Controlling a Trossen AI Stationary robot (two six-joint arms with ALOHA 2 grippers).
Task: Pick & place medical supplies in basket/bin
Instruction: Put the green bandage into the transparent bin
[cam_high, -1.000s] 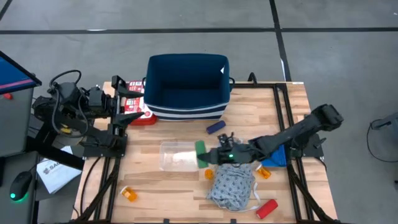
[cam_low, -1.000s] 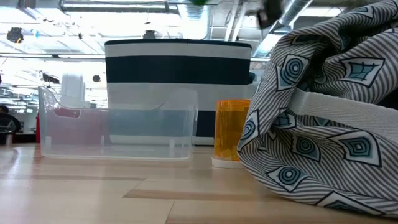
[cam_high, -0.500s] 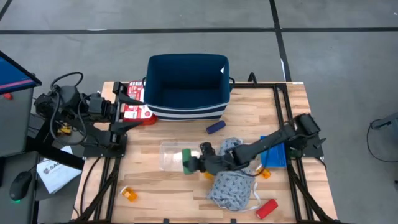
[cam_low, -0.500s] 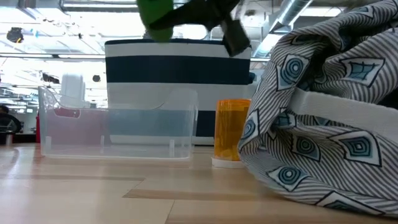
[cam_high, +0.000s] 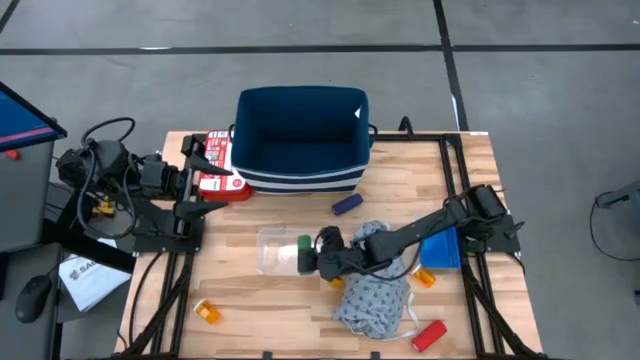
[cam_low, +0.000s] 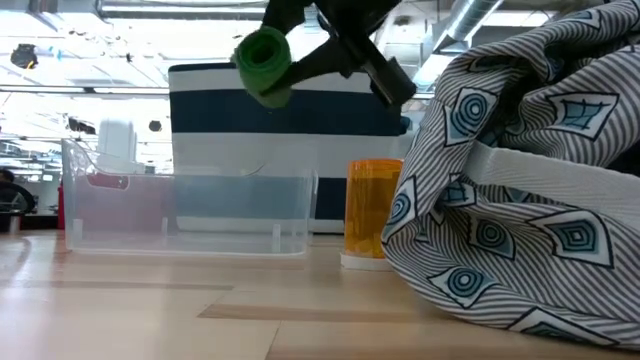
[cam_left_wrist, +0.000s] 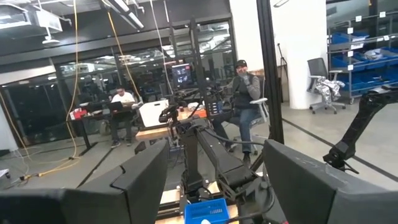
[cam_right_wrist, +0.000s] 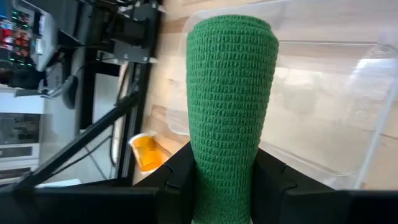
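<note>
Fingers of the right gripper (cam_high: 306, 253) clench a green cylinder (cam_right_wrist: 231, 99) with knitted, bandage-like texture; left gripper (cam_high: 205, 172) fingers spread.

The basket (cam_high: 302, 135) is sitting at the table's far edge, the flat box (cam_high: 214, 166) just left of it. The clear tray (cam_high: 283, 250) is lying mid-table, the cloth (cam_high: 373, 300) right of it, nearer the front.

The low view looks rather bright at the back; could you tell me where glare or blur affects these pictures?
Low view: ceiling lights wash out the room behind the clear tray; the patterned cloth close by looks soft. Right wrist view: the green roll stands mid-picture, the tray behind it hazy. High view: evenly lit.
</note>
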